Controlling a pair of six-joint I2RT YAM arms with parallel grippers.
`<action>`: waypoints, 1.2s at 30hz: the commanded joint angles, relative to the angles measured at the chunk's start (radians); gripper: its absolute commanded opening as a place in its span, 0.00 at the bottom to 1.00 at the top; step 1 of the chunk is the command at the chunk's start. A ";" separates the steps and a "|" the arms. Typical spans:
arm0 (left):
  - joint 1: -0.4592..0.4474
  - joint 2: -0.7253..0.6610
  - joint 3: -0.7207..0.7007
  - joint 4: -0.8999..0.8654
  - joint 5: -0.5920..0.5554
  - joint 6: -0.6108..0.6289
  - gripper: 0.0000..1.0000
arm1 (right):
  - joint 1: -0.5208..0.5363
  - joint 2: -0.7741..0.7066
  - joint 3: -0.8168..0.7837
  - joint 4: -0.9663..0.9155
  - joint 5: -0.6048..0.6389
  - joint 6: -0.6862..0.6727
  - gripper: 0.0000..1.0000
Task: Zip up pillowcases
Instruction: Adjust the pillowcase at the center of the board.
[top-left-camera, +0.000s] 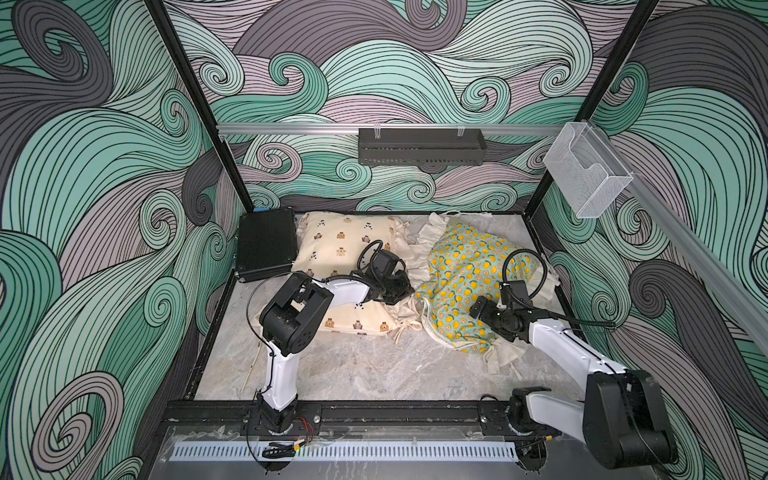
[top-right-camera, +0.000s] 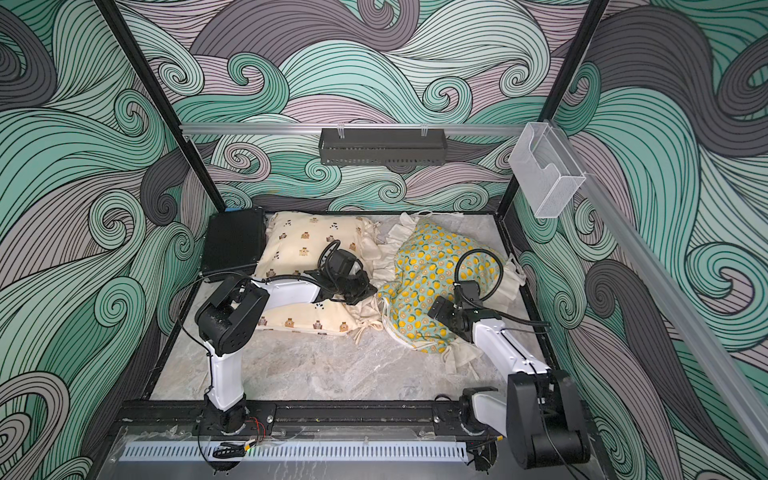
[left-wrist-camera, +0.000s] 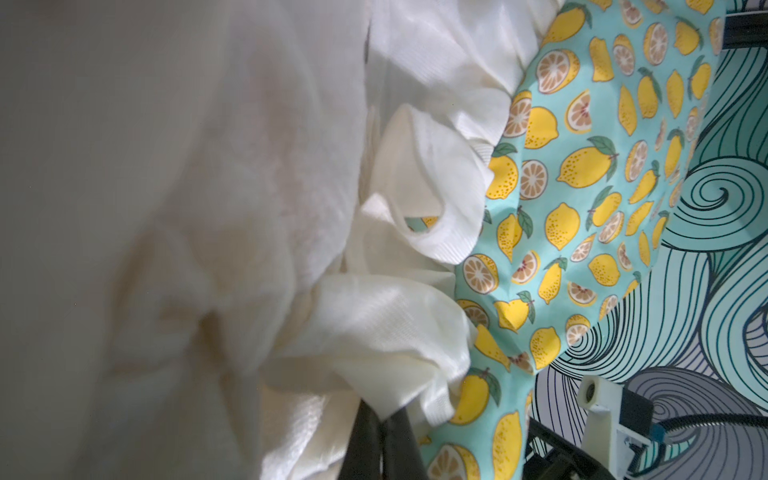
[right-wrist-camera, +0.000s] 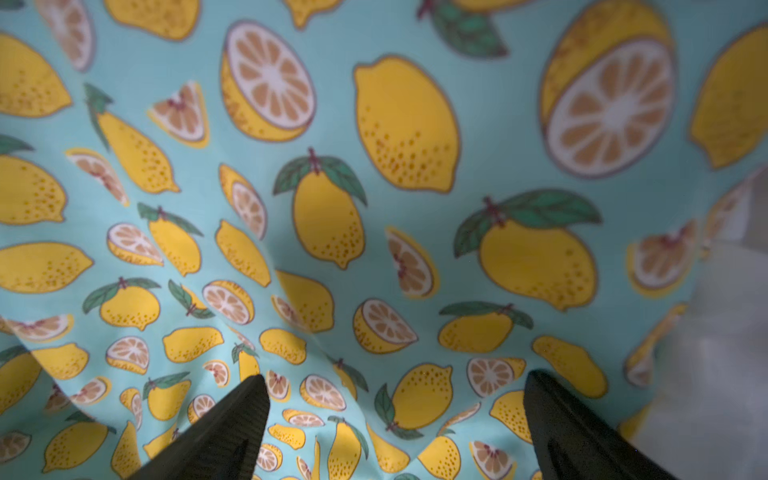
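No zipper shows, so we cannot call either case done. The bear pillowcase (top-left-camera: 340, 245) lies by the bench's (top-left-camera: 353, 365) far left corner, the lemon pillowcase (top-left-camera: 461, 266) along its right edge. Our left gripper (left-wrist-camera: 380, 409) pinches a cream ruffle (left-wrist-camera: 374, 332) between them; the right gripper (right-wrist-camera: 395, 376) is spread over lemons.

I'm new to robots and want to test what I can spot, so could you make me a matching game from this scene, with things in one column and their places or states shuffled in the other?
Things:
1. left hand
2. right hand
3. black case
4. bear pillow

Place or state:
a. open, at the lemon pillow
b. in the far left corner
c. shut on a cream ruffle
d. partly under the left arm

Pairs: 1-c, 2-a, 3-b, 4-d
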 joint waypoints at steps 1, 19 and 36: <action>-0.004 -0.068 -0.022 -0.038 -0.038 0.027 0.00 | -0.030 0.056 0.042 0.067 0.017 0.013 0.99; -0.010 -0.225 -0.099 -0.131 -0.046 0.063 0.00 | -0.100 0.412 0.323 0.105 0.050 -0.016 0.99; -0.110 -0.369 -0.146 -0.186 -0.069 0.086 0.00 | -0.097 0.432 0.493 0.022 0.078 -0.071 0.99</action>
